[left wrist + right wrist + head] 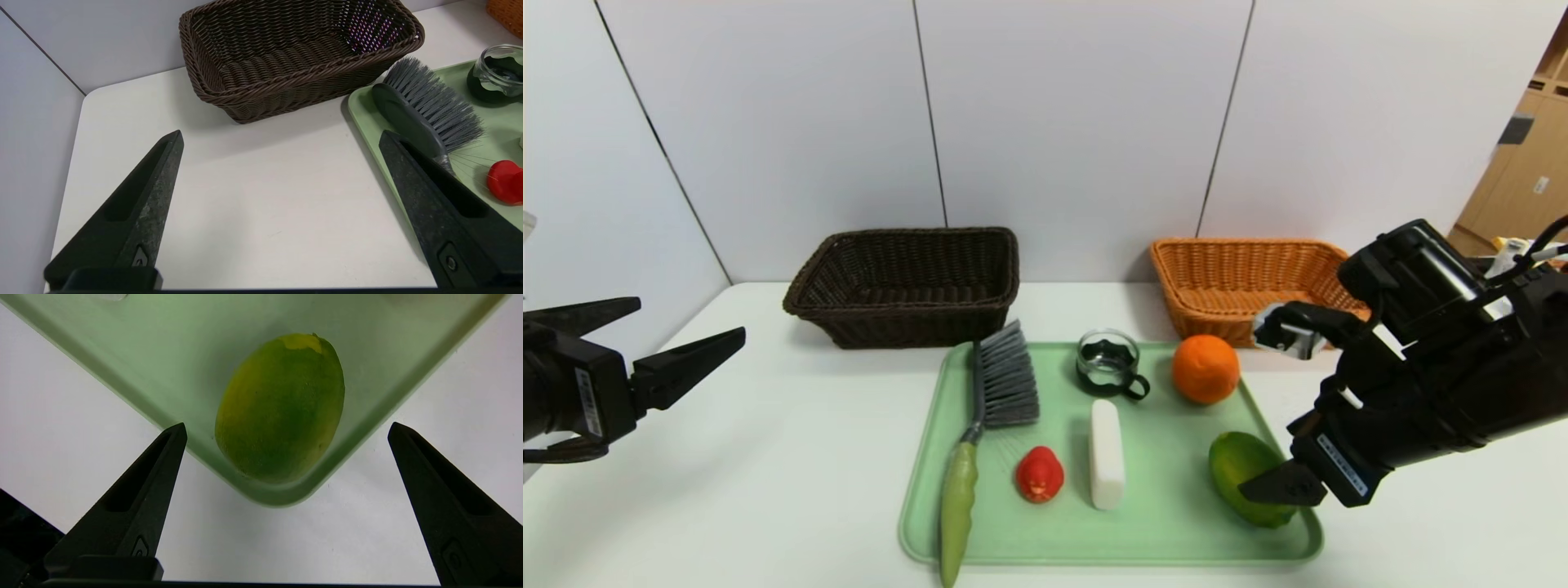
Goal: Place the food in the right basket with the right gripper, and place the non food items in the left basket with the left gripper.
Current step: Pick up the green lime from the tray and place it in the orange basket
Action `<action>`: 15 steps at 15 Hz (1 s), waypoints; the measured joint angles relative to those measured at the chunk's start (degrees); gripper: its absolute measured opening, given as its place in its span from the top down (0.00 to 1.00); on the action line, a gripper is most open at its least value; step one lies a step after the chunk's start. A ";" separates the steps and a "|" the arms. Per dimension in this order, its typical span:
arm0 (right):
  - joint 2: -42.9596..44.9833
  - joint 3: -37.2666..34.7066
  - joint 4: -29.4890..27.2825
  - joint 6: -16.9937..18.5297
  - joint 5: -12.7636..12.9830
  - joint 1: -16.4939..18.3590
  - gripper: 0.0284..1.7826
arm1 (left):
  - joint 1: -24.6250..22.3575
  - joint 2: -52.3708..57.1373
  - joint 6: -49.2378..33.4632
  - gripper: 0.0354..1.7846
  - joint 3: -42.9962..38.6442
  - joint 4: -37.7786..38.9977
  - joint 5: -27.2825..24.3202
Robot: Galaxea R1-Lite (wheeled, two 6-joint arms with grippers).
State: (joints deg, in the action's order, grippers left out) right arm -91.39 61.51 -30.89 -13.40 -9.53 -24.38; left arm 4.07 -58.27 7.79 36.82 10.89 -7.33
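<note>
On the green tray (pixel 1160 523) lie a green-handled brush (pixel 1005 384), a glass cup (pixel 1108 361), a white bar (pixel 1107 453), a red toy (pixel 1039 474), an orange (pixel 1205 369) and an oval green fruit (pixel 1237 465). My right gripper (pixel 286 425) is open and empty, hovering over the tray's near right corner with the green fruit (pixel 282 408) ahead between its fingers (pixel 1278 483). My left gripper (pixel 690 317) is open and empty over the table at far left. The dark brown basket (pixel 907 282) and the orange-tan basket (pixel 1241 278) stand empty at the back.
The left wrist view shows the open left gripper (pixel 281 132) over bare white table, with the dark basket (pixel 294 53), the brush (pixel 429 106) and the tray edge (pixel 367 118) beyond. A white wall stands behind the baskets.
</note>
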 joint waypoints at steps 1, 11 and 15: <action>-0.63 -0.49 1.16 -0.07 0.04 -0.09 0.05 | 0.00 0.01 0.00 0.06 -0.02 0.02 0.02; -6.31 -5.29 9.01 -0.18 0.46 -0.34 0.05 | -0.02 0.48 -0.30 0.06 -2.19 0.41 0.26; -7.73 -6.56 12.09 -0.33 0.74 -0.37 0.28 | -0.02 0.76 -0.16 0.06 -2.61 0.46 0.24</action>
State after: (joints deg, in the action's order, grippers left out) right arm -99.12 54.96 -18.80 -13.73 -8.79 -24.75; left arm 4.05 -57.52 7.63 34.21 11.35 -7.08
